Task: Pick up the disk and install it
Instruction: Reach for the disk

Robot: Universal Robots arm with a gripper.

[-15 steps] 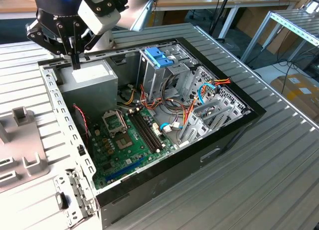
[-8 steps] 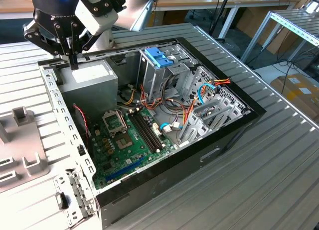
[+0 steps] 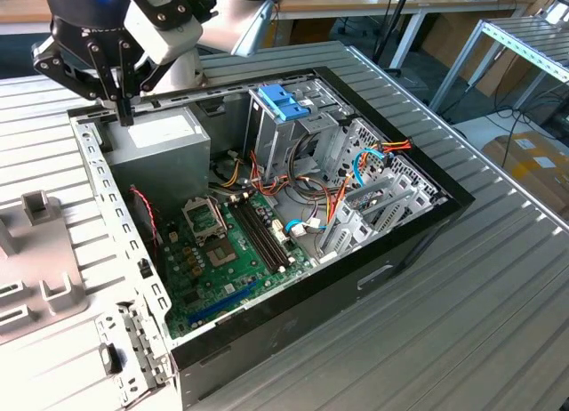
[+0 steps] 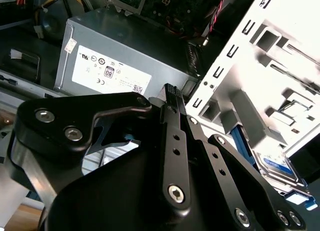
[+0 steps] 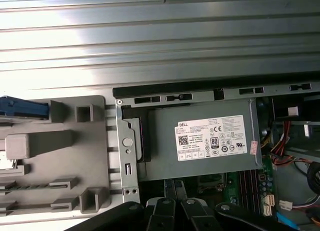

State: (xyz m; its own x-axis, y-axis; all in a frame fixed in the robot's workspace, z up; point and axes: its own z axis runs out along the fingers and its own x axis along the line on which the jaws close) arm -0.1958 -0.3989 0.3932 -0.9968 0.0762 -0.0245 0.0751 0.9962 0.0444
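The disk (image 4: 274, 163) lies in a grey fixture tray (image 4: 260, 51) beside the computer case, its silvery body framed by blue rails. In the first wrist view a blue end of the disk (image 5: 22, 108) pokes in at the edge of the tray (image 5: 75, 156). My black gripper (image 3: 124, 117) hangs over the case's rim by the power supply (image 3: 164, 144), apart from the disk. Its fingers (image 4: 172, 121) are shut together with nothing between them, and the gripper (image 5: 175, 185) stands above the power supply (image 5: 210, 138) in the first wrist view.
The open computer case (image 3: 409, 242) rests on a ribbed metal table (image 3: 498, 322). Inside are a green motherboard (image 3: 231, 251), cables and a tall metal drive cage with a blue bracket (image 3: 284, 100) on top. The grey fixture tray (image 3: 36, 260) is at the exterior view's left.
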